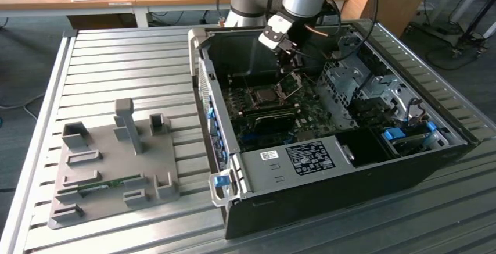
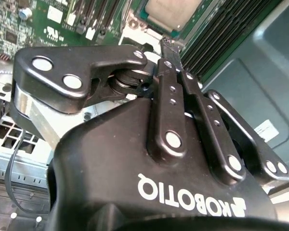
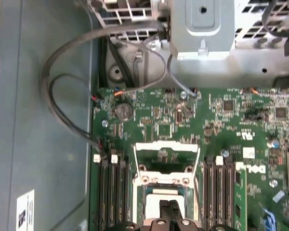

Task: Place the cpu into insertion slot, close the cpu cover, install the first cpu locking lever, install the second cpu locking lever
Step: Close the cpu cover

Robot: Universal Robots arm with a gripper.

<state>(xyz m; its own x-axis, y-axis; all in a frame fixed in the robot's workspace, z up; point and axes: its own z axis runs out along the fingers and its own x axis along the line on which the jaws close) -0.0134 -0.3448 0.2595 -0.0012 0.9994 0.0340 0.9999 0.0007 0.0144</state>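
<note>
The cpu (image 1: 263, 96) lies flat in the socket of the motherboard (image 1: 310, 117) inside the open computer case; its silvery top shows in both wrist views (image 2: 173, 12) (image 3: 156, 198). The cpu cover (image 1: 292, 83) stands raised on its hinge beside the socket, and its window frame (image 3: 166, 146) is open. My gripper (image 1: 290, 67) hangs just above the cover's upper edge. In both wrist views the fingertips (image 3: 164, 208) are pressed together over the cpu with nothing between them, so the gripper (image 2: 169, 44) is shut.
Memory slots (image 3: 111, 192) flank the socket on both sides. Loose cables (image 3: 62, 110) and a metal drive cage (image 1: 360, 82) crowd the case. A grey fixture plate (image 1: 116, 167) with upright holders lies on the slatted table (image 1: 116, 62) at the exterior view's left.
</note>
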